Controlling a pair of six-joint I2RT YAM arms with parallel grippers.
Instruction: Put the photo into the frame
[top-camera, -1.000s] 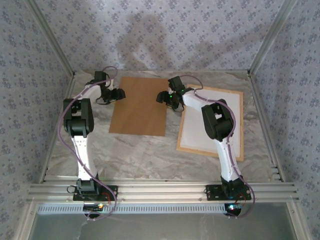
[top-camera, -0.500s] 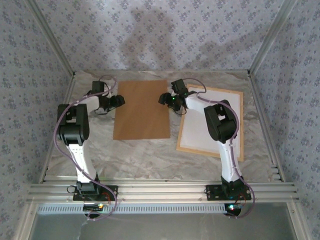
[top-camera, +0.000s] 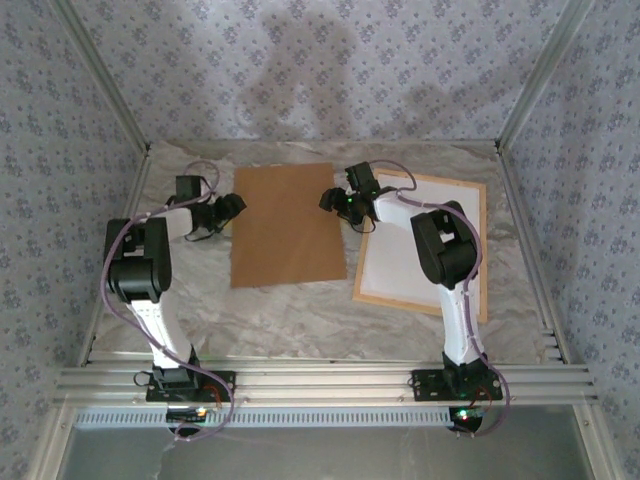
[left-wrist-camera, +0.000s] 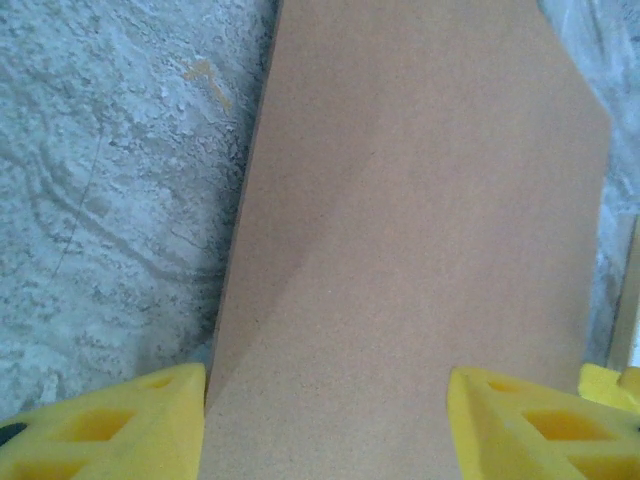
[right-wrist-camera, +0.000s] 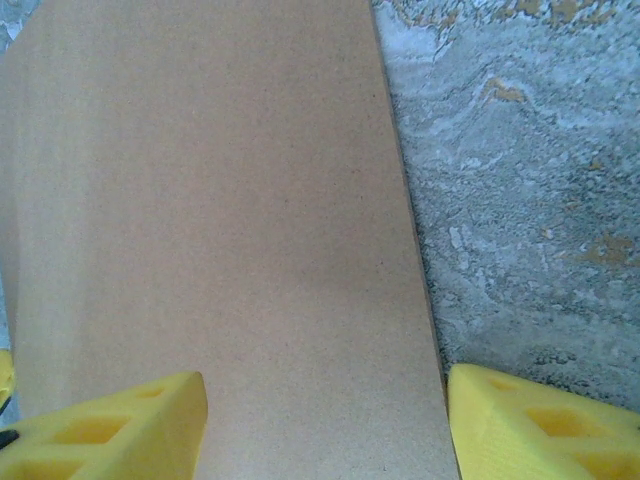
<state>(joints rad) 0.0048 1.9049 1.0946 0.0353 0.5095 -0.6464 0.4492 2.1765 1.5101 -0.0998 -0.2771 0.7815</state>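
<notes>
**Frame** (top-camera: 483, 240): thin light-wood rectangle lying flat on the right half of the surface, its long sides running near to far. The right arm crosses above it.

**White sheet** (top-camera: 400, 260): fills the frame's opening, plain side up. I cannot tell whether this is the photo or a mat.

**Backing board** (top-camera: 285, 225): plain brown rectangle at centre, just left of the frame and slightly skewed to it. A narrow strip of surface separates the two. It also appears in the left wrist view (left-wrist-camera: 400, 250) and the right wrist view (right-wrist-camera: 220, 230), where it runs away from each camera.

**Left hand** (top-camera: 228, 208): at the board's left long edge, towards the far end. In its wrist view (left-wrist-camera: 325, 385) the yellow fingers (left-wrist-camera: 120, 425) stand wide apart and grip nothing. The board's left edge passes beside the left finger. Contact with the board cannot be judged.

**Right hand** (top-camera: 333, 200): at the board's right long edge, beside the frame's far left corner. In its wrist view (right-wrist-camera: 325, 385) the yellow fingers (right-wrist-camera: 540, 420) are likewise spread and empty. The board's right edge runs just inside the right finger.

**Surface** (top-camera: 300, 310): grey marbled covering.

**Surround**: blue-patterned fabric walls (top-camera: 300, 80) and an aluminium rail (top-camera: 320, 380) at the near edge carrying both arm bases.
</notes>
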